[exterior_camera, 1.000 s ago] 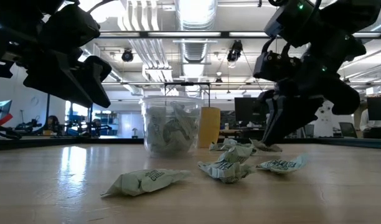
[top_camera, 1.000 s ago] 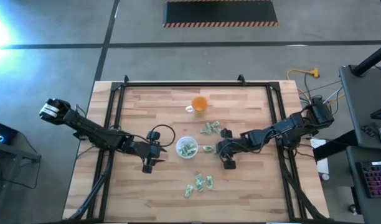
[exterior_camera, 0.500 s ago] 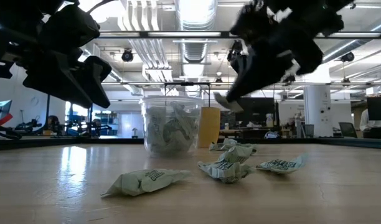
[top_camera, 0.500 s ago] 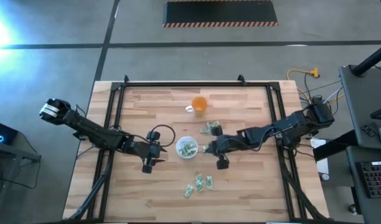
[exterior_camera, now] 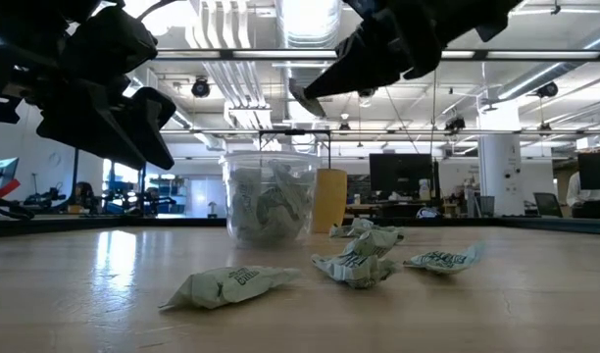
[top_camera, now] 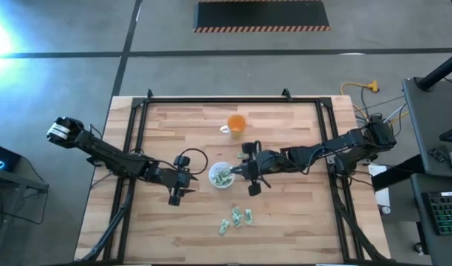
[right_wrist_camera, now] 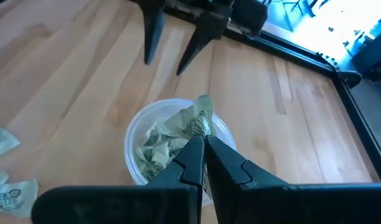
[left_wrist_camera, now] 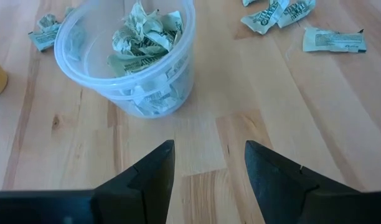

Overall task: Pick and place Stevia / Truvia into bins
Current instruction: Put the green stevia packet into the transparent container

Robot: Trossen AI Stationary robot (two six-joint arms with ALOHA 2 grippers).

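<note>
- The right gripper (top_camera: 236, 171) sits at the middle of the high view, just at the right edge of the clear cup (top_camera: 221, 175). Its fingers are clenched on a pale green sachet (right_wrist_camera: 200, 122).
- In the right wrist view that sachet hangs over the cup's open mouth, at the frame's centre, with other crumpled sachets (right_wrist_camera: 154, 145) lying inside the cup.
- In the low view the right gripper (exterior_camera: 302, 96) shows at upper centre, raised above the cup (exterior_camera: 269, 197), which stands on the wooden table (exterior_camera: 535, 294).
- The left gripper (top_camera: 176, 193) waits left of the cup in the high view, its fingers spread wide and grasping nothing; in its own wrist view the two dark fingers (left_wrist_camera: 152, 172) frame bare wood below the cup (left_wrist_camera: 84, 62).
- Four loose sachets (top_camera: 236, 218) lie at lower centre of the high view, well apart from the cup.
- An orange cup (top_camera: 235, 123) stands toward the upper centre, apart from the clear cup.
</note>
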